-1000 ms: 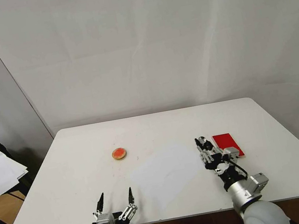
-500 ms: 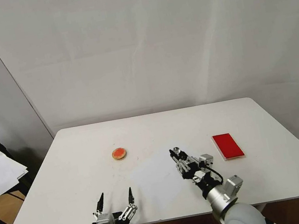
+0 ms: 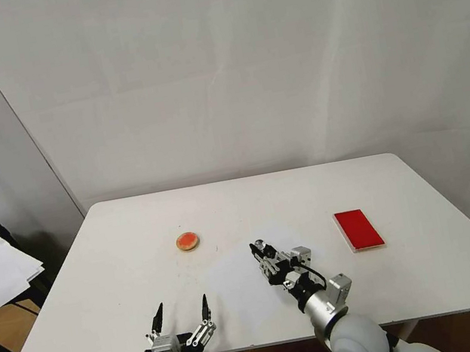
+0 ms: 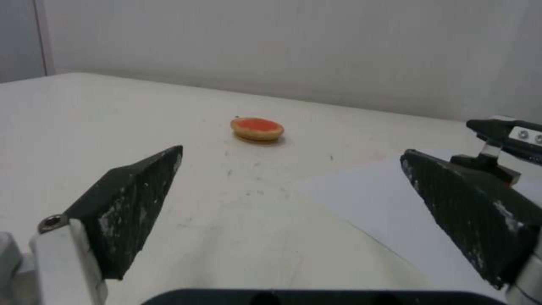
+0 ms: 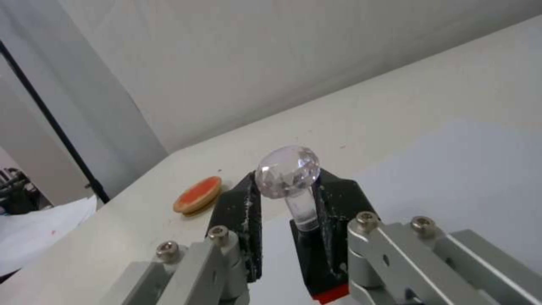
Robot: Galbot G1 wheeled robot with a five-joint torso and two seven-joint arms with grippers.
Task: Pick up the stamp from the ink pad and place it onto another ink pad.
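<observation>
Clear faceted knob of the stamp (image 5: pixel 288 171) pokes up between the closed fingers of the right end effector (image 3: pixel 263 254), which pinches the stem and black base, carried above the white worktop (image 3: pixel 116 294) roughly midway between the two pads. Red rectangular ink pad (image 3: pixel 358 229) lies bare, well off to the robot's right; round orange ink pad (image 3: pixel 187 241) sits ahead and to the left, apart from the stamp. Left end effector (image 3: pixel 180 315) parked at the near worktop edge, fingers spread wide, holding nothing. Step in hand looks like the carry toward the round pad. To do it well: keep the stamp upright, keep the pinch firm since the smooth stem could slip, centre the base over the small disc before lowering, and come down gently so the light pad isn't shoved. Head view gives the layout, both pads and a pale sheet of paper (image 3: pixel 258 275) under the arm. Right wrist view gives the grip detail, a red edge under the stamp base, and the round pad (image 5: pixel 197 195) beyond the fingers. Left wrist view shows the disc's tan rim (image 4: pixel 257 129) side-on and the right end effector (image 4: pixel 502 140) coming in at the edge.
</observation>
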